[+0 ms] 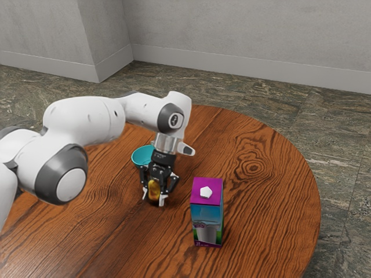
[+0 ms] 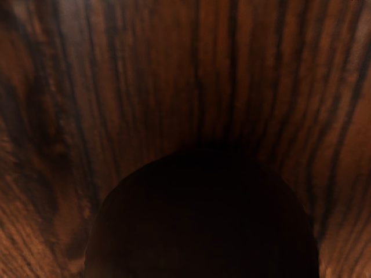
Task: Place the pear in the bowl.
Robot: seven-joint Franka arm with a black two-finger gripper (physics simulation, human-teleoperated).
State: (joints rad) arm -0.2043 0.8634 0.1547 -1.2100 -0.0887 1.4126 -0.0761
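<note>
Hand: pointed down, low over the wooden surface; whether it is closed on the pear cannot be told. Pear: at the hand, outside the bowl; in the wrist view, a dark rounded form lies just under the hand. Bowl: turquoise, near the hand, beyond it toward the exterior view's left, partly hidden by it. Carton: upright, near the hand on the exterior view's right, purple-topped with a white cap.
</note>
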